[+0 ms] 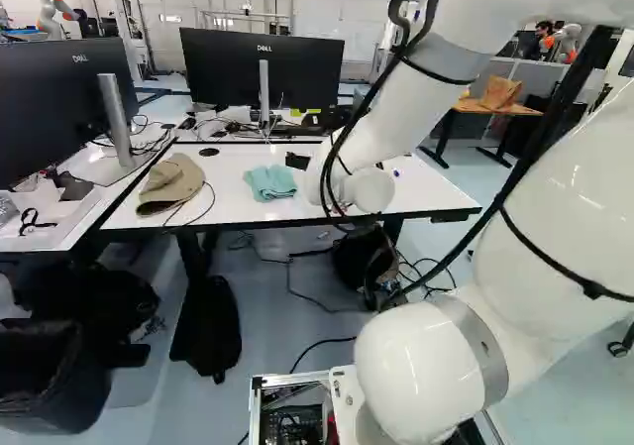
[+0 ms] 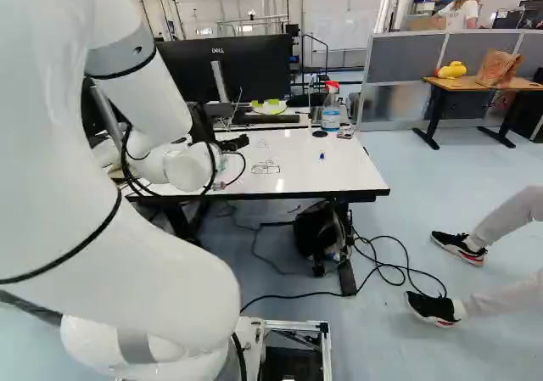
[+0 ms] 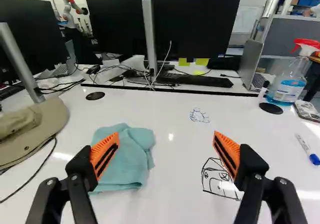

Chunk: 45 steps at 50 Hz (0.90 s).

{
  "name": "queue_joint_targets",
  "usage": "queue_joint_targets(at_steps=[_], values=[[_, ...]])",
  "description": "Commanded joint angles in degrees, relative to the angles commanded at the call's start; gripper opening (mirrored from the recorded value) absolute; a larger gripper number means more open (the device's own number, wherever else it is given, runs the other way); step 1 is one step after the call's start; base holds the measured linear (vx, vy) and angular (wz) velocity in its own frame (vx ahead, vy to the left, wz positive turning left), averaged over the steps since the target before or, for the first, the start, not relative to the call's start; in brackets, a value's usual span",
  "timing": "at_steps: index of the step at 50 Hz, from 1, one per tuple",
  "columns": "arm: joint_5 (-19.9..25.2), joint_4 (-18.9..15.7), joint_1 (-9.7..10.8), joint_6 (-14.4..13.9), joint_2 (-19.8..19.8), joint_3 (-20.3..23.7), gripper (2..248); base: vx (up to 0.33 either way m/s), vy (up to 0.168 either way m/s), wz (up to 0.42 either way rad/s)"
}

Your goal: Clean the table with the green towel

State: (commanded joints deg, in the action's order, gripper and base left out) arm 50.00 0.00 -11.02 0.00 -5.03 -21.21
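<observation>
Two orange pads (image 3: pixel 227 153) stand wide apart on the released pincer (image 2: pixel 234 162), one of them showing in front of the green towel (image 3: pixel 131 151). That towel lies crumpled on the white counter (image 3: pixel 170 107). A tan cap (image 3: pixel 47 124) sits near it, two line drawings (image 3: pixel 199 116) are on its other side, and a spray bottle (image 3: pixel 287 87) stands well apart from it.

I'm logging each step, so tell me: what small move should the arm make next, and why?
Probably a short sideways shift to centre the open jaws over the towel. It lies off to one side, partly hidden behind one jaw, while the other is beside a drawing on the table. Closing here would likely miss a good grip.
</observation>
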Motion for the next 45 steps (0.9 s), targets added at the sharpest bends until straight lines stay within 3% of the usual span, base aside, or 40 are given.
queue_joint_targets(at_steps=[25,45], values=[[-0.63,0.0,-4.08,0.0,5.75,-5.69,247,0.0,0.0,0.0],[-8.36,0.97,-7.03,0.0,10.38,-10.53,247,0.0,0.0,0.0]])
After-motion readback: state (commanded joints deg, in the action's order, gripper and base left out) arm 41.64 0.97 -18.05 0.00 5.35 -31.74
